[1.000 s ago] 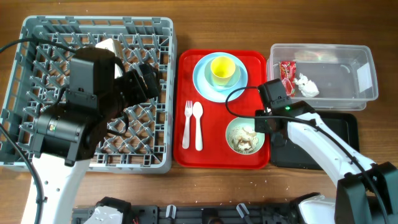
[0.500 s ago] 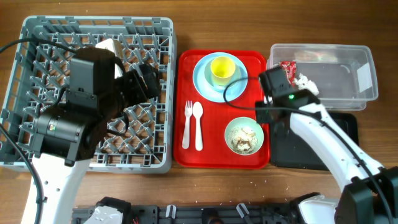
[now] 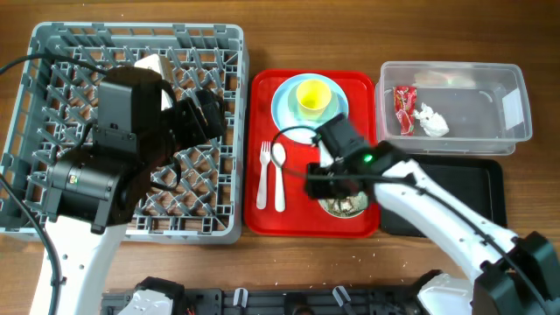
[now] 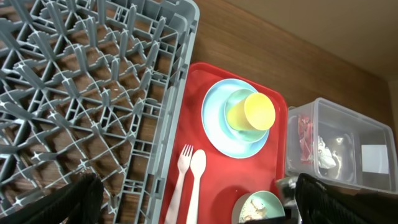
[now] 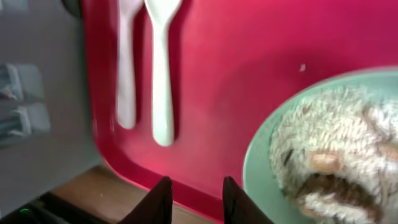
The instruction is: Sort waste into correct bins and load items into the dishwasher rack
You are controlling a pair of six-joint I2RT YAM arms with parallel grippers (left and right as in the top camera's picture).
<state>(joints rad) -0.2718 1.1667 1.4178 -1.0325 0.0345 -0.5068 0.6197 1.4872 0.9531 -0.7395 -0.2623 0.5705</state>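
The left gripper (image 4: 196,193) is spread very wide. The right gripper (image 5: 194,198) is spread only a little, with a small gap.

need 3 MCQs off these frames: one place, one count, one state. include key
1. Where is the red-and-white wrapper? A) clear tub B) black tray C) grey rack
2. How many white utensils lie on the red tray? A) one B) two C) three
3. The right claw is: A) shut on the wrapper B) open, holding nothing C) shut on a cup
Key: 1 A: it lies beside the tissue inside the tub. 2 B: a fork and a spoon, side by side. 3 B: the wrist view shows bare tray between its fingers.
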